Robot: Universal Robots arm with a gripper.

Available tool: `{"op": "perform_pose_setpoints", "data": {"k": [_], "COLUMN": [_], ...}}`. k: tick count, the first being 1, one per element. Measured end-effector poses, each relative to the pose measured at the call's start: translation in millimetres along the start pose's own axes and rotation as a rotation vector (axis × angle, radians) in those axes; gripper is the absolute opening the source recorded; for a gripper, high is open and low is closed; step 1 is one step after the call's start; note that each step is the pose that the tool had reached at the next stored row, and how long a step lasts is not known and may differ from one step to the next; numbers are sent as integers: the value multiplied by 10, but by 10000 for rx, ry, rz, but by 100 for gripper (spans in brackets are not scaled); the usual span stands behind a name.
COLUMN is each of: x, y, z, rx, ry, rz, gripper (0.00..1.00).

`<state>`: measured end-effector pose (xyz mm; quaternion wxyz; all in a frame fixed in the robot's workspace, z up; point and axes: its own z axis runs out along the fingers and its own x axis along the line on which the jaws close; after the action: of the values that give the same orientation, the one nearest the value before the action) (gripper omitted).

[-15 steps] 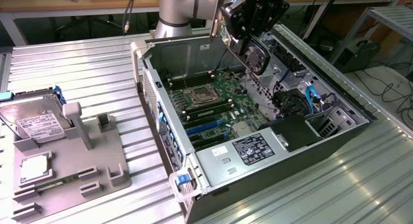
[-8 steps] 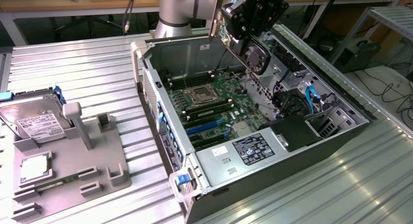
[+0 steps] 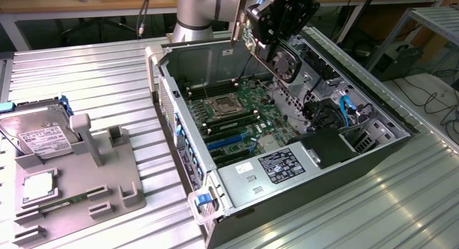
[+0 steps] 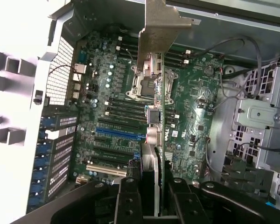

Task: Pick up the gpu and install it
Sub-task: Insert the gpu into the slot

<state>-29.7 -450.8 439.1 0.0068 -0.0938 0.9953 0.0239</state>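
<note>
My gripper [image 3: 275, 44] is shut on the gpu [image 3: 285, 63], a dark card with a round fan and a silver bracket [image 3: 240, 23] at one end. It hangs on edge above the far part of the open computer case [image 3: 237, 176], clear of the green motherboard [image 3: 244, 117]. In the wrist view the gpu [image 4: 160, 116] runs edge-on between my black fingers [image 4: 129, 198], with its bracket [image 4: 157, 28] at the far end. My gripper [image 4: 156, 198] is over the motherboard [image 4: 107, 102]. The blue slot [image 4: 119, 134] lies just beside the card's line.
A grey holder [image 3: 79, 168] on the exterior view's left carries a silver hard drive [image 3: 43, 133] and a small green memory stick [image 3: 63, 203]. Inside the case are blue cables [image 3: 346, 112], a black shroud [image 3: 326, 147] and a metal drive cage [image 4: 261, 121]. The arm's base [image 3: 193, 15] stands behind the case.
</note>
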Motion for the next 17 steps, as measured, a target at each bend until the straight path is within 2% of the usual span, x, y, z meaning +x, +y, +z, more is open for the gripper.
{"op": "perform_pose_setpoints", "data": {"k": [17], "x": [0], "y": [0], "z": [0], "rx": [-26], "ry": [67], "rz": [-1449], "gripper": [28]}}
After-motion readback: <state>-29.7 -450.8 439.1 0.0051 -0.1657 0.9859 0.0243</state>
